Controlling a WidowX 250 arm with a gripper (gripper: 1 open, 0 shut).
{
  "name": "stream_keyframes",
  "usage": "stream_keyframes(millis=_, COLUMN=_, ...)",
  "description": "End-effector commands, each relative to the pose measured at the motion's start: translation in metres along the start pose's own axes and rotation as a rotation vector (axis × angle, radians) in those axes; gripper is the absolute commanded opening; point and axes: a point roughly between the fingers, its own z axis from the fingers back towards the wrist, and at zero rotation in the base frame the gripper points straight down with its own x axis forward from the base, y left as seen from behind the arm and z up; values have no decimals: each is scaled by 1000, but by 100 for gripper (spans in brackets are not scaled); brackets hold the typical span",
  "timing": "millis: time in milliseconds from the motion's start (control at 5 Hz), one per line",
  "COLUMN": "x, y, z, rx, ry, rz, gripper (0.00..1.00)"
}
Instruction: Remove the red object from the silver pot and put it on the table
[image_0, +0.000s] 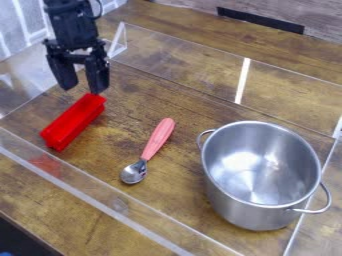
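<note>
Black arm (70, 20) ending in a black two-fingered tool (78, 77).

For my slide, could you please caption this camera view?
Open hand above the red object lying on the table; silver pot empty.

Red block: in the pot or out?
Out. The red block lies flat on the table, left of the empty silver pot.
</note>
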Motion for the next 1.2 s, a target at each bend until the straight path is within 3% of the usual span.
stream_keyframes(millis=0, x=12, y=-7, z=39, rx=54, ry=-96, rz=-136, gripper=100)
stream_keyframes(millis=400, x=14, y=5, z=51, rx=79, ry=-115, rz=-256, gripper=100)
stream_keyframes(millis=600, x=24, y=20, z=53, rx=94, ry=-128, rz=-288, gripper=100)
stream_keyframes(millis=1000, x=36, y=42, z=52, rx=93, ry=-112, rz=-305, gripper=100)
